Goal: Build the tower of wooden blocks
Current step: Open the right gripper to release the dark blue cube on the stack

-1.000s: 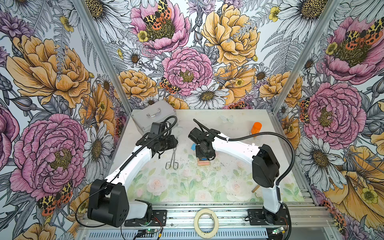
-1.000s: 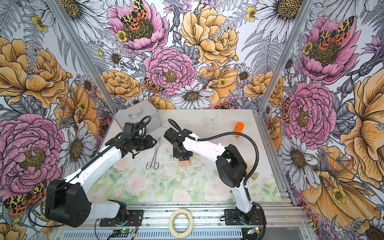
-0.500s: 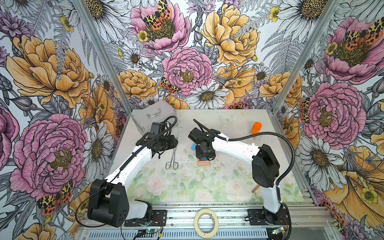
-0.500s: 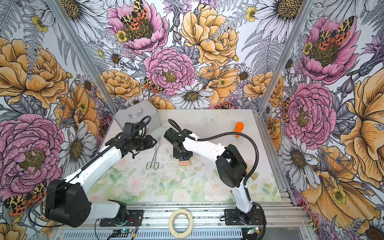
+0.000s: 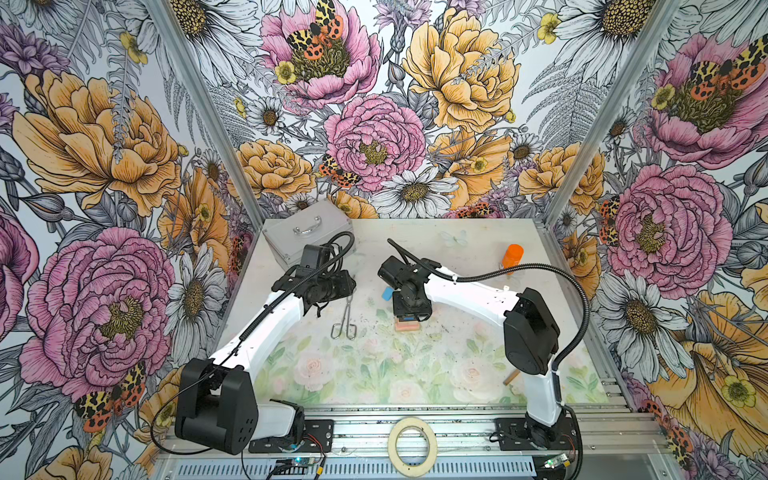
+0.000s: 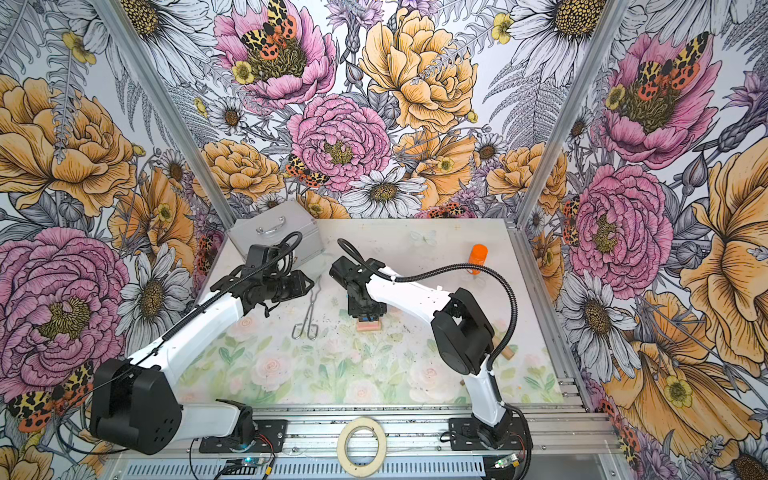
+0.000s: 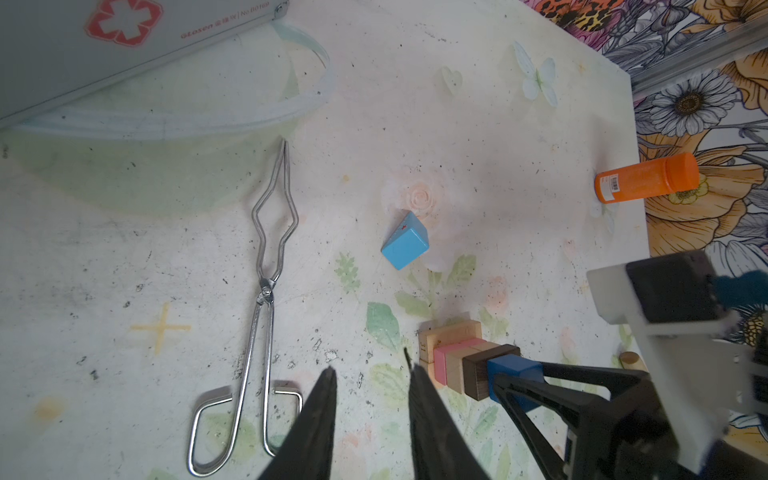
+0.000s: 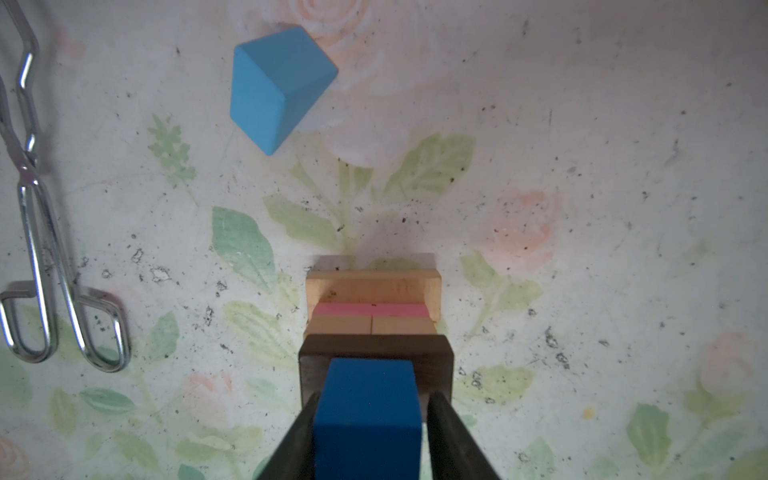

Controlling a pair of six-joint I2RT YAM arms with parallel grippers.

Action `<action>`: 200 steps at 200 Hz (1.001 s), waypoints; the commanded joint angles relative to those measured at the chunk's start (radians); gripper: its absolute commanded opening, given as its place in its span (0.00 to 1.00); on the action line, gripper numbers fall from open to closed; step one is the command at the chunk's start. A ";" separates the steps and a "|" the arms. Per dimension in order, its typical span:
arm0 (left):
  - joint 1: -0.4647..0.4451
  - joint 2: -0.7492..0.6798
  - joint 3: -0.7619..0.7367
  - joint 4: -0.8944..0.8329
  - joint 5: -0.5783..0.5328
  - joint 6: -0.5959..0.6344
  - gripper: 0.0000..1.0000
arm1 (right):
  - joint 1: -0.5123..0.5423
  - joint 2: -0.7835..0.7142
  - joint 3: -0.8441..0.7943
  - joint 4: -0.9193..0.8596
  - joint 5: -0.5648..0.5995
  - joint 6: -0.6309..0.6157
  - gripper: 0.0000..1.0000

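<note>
- The right gripper (image 8: 372, 397) is straddling the dark blue cube (image 8: 368, 419) atop the wood block tower (image 8: 374, 286) at mid-table, its jaws looking slightly parted (a sliver of gap is showing on one side).
- Lifting away crooked could be risking a finger dragging the cube off the dark brown bar (image 8: 436, 361), toppling the stack.
- The left gripper (image 7: 370, 368) is hovering open and empty beside the tongs (image 7: 266, 291); the light blue triangular block is lying loose nearby.

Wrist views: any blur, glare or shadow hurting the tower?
Right wrist view: tower sharp, soft shadow on the mat behind it, no glare; right gripper soft near the lens. Left wrist view: tower sharp too, tongs glint mildly, right arm at the edge looks blurred. Both top views: even light, tower tiny.
</note>
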 commanded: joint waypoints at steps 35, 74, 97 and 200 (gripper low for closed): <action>-0.005 -0.013 -0.006 0.027 -0.024 0.015 0.31 | -0.005 -0.014 -0.003 0.006 0.013 0.016 0.41; -0.005 -0.013 -0.007 0.027 -0.025 0.014 0.32 | -0.002 -0.013 0.006 0.006 0.009 0.015 0.39; -0.006 -0.013 -0.007 0.027 -0.024 0.015 0.32 | -0.001 -0.015 0.008 0.006 0.005 0.015 0.40; -0.005 -0.010 -0.006 0.027 -0.026 0.015 0.32 | 0.001 -0.097 0.033 0.006 0.021 0.016 0.59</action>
